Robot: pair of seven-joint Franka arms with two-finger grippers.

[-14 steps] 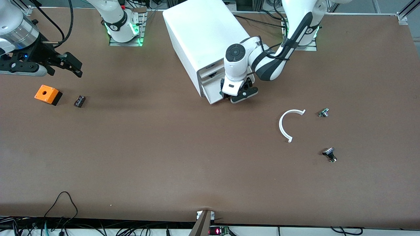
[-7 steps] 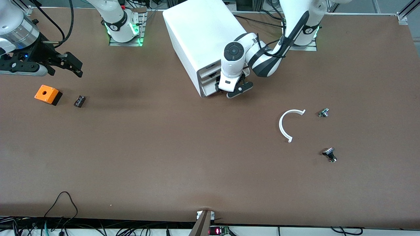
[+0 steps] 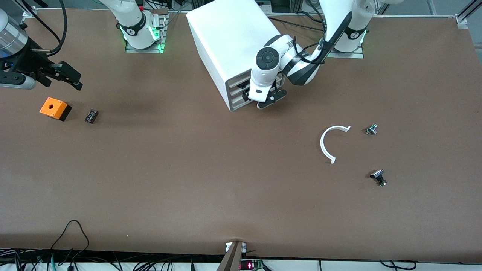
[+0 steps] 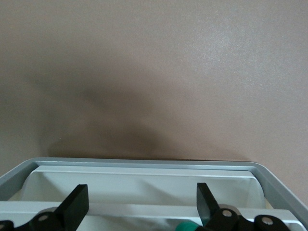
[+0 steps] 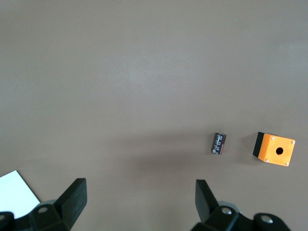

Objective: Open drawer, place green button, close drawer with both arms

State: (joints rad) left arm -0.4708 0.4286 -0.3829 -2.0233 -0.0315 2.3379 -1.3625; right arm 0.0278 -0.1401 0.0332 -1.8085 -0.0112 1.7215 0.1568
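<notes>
The white cabinet stands between the two arm bases. My left gripper is at its front, open, against the low drawer, which sits almost fully in. In the left wrist view the open left gripper hovers over the drawer's white tray, nothing between its fingers. The button's green cap peeks out inside the tray beside one finger. My right gripper hangs open and empty over the table at the right arm's end, above the orange box; it shows open in the right wrist view.
A small black cylinder part lies beside the orange box. A white C-shaped strip and two small black-and-silver knobbed parts lie toward the left arm's end. Cables run along the table's near edge.
The left gripper has moved toward the cabinet and the drawer has slid in with it. The right gripper has drifted outward toward the table's end.
</notes>
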